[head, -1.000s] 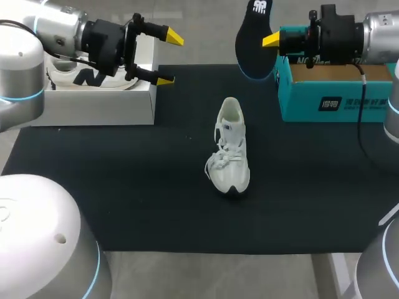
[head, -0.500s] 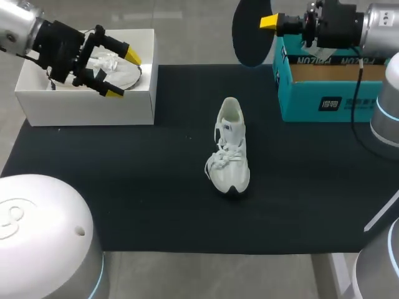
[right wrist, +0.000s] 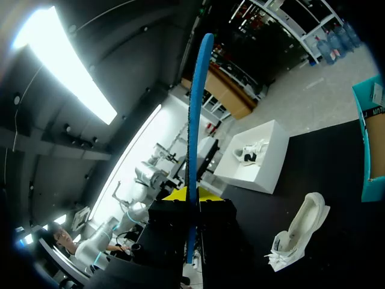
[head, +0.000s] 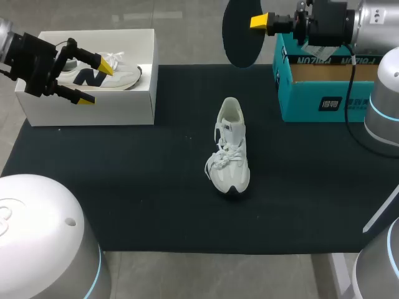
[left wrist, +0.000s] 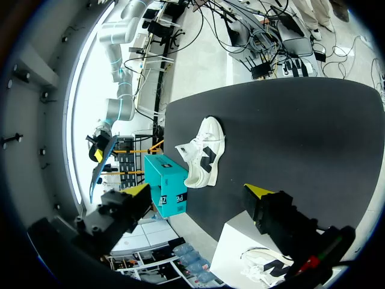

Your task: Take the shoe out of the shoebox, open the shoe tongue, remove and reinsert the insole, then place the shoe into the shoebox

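Nearest the robot, the white shoe [head: 229, 149] stands on its sole around the middle of the black mat [head: 124, 187], apart from both boxes and both arms. Its long axis runs near to far: the dark-tipped toe points at the robot and the open heel points at the far edge. The laces lie loose and bunched over the forefoot. Farther back on the robot's left, the white shoebox [head: 93, 109] sits at the mat's far left corner with a second shoe [head: 121, 76] lying on its side inside it. The left gripper [head: 96, 81] hangs over this box's left part with its fingers spread wide and nothing between them. The left wrist view shows the same wide gap, with the mat and the white shoe far ahead of it. At the far right sits the teal shoebox [head: 324, 103], open at the top. The right gripper [head: 262, 23] is raised beside this box, on its side nearer the middle. Its fingers are clamped on the dark insole [head: 240, 34], which is held in the air above the mat's far edge, flat face to the head camera. In the right wrist view the insole shows edge-on, a thin blue line standing straight out from between the fingers.
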### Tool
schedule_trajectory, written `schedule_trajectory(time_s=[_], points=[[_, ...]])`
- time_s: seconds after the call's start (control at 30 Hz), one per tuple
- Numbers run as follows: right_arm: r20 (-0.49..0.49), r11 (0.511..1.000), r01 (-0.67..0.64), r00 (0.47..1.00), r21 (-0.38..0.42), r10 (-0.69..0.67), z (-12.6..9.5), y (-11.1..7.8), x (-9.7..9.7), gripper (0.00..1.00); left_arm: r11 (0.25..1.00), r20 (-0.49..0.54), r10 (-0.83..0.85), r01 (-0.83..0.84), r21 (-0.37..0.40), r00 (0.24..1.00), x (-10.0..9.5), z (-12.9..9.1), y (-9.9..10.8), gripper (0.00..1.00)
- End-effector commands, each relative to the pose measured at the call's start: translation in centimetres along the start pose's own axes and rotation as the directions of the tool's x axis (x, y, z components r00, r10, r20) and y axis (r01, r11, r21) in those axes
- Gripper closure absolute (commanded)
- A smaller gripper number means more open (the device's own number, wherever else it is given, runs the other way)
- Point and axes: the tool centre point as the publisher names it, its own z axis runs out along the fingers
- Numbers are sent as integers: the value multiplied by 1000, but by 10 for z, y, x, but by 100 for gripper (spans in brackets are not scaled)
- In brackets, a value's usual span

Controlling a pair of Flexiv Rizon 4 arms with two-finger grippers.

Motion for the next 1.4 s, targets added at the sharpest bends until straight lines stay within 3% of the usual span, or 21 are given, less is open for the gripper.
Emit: schedule_trajectory(time_s=[0.03,0.2,0.5,1.4], points=[[4,1000,7,1000,6,-7,1,3,0,100,1000,12,-13,13,-19,1000,8,2,0,0],[8,1000,27,1000,4,-27,0,5,-1,100,996,-41,-86,85,-35,995,9,6,7,0],[1,995,98,995,22,-98,1,13,7,100,996,-41,-86,85,-35,995,9,6,7,0],[1,995,98,995,22,-98,1,13,7,100,996,-41,-86,85,-35,995,9,6,7,0]])
